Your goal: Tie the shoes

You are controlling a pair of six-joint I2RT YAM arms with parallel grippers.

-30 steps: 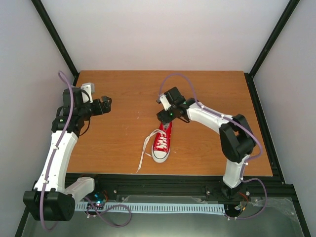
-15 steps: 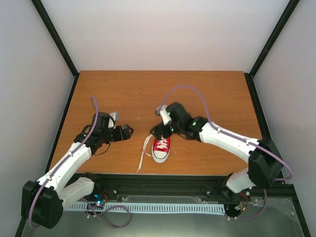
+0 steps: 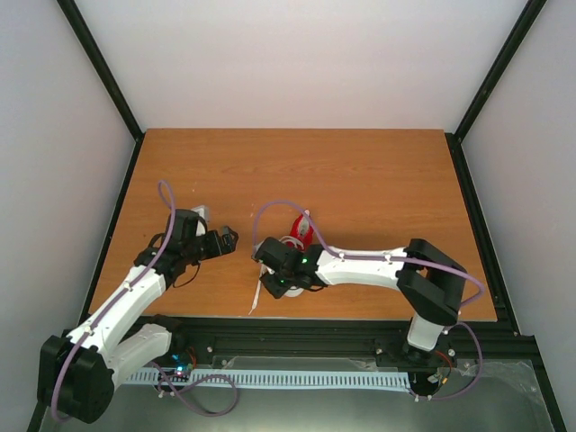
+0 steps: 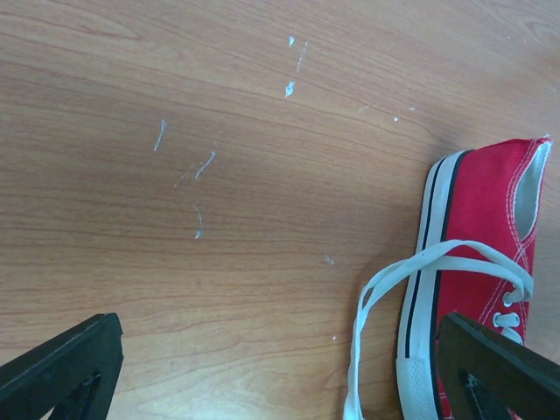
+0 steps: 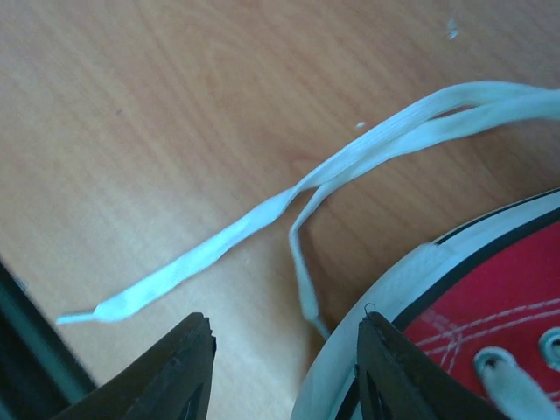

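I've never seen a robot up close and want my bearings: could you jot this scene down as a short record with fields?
Surface: wooden table
Object: red sneaker, white laces untied, trailing on the wood
Left jaws: wide open, empty, beside the shoe, not touching
Right jaws: part open at the toe, lace end just ahead of the gap, nothing pinched
Knot: none yet

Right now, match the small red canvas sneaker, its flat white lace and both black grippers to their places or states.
1 red canvas sneaker
2 white lace
3 left gripper
4 right gripper

A open, at the sneaker's toe, over a lace end
B untied, trailing across the wooden table
C open, over the table beside the sneaker
D standing on its sole

Pairs: 1-D, 2-B, 3-C, 4-A
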